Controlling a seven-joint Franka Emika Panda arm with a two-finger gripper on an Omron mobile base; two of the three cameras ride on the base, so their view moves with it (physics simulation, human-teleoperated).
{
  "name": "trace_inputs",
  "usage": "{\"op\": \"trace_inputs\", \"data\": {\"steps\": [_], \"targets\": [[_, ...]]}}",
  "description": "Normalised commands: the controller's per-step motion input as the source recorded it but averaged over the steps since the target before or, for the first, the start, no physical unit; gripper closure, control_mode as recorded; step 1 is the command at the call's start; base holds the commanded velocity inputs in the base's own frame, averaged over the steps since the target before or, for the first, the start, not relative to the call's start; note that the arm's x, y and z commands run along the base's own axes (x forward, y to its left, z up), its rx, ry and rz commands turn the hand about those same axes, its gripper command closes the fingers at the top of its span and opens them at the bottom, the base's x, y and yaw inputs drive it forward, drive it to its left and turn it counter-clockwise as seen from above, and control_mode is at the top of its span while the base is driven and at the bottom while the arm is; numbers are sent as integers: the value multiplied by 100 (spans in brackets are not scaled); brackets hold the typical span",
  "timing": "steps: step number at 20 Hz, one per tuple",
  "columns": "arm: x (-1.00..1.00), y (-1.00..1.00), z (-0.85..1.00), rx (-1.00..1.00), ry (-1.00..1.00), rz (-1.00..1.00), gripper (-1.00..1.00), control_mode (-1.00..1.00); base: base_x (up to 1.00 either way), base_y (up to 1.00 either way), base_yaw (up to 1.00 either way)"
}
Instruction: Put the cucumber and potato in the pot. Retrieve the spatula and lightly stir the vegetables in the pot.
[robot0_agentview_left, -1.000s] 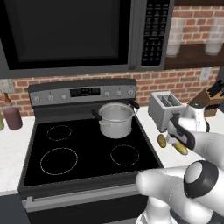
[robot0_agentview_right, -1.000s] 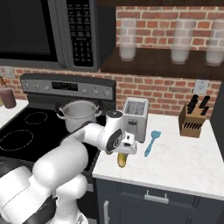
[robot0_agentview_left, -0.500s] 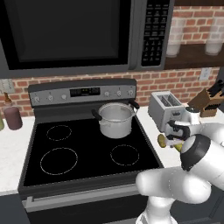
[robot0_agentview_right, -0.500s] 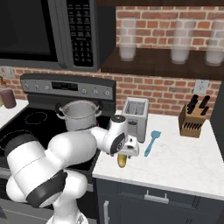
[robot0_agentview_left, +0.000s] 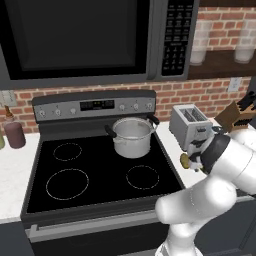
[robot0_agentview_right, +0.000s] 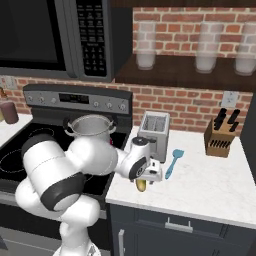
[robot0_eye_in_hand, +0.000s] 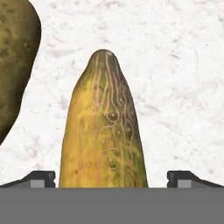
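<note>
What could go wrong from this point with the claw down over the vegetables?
The open claw straddles the cucumber near one end, so the cucumber may tip once lifted. The potato lies close beside it and could get nudged. The toaster stands near the path to the pot.

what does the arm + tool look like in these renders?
Glossy white rounded arm links, bulbous shells, with dark grey to black bands at the joints. No cables or markings visible. The tool has a white body and two small dark grey finger tips, blocky with lighter grey faces.
</note>
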Motion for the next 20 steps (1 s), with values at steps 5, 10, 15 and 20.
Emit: {"op": "trace_inputs", "data": {"steps": [5, 10, 15, 20], "targets": [[0, 1, -16, 0, -7, 0, 100, -100, 0, 0, 0], [-19, 6, 0, 0, -19, 0, 100, -100, 0, 0, 0], [-58, 28, 31, 2, -25, 0, 100, -100, 0, 0, 0], [-53, 51, 84, 6, -29, 0, 100, -100, 0, 0, 0]]}}
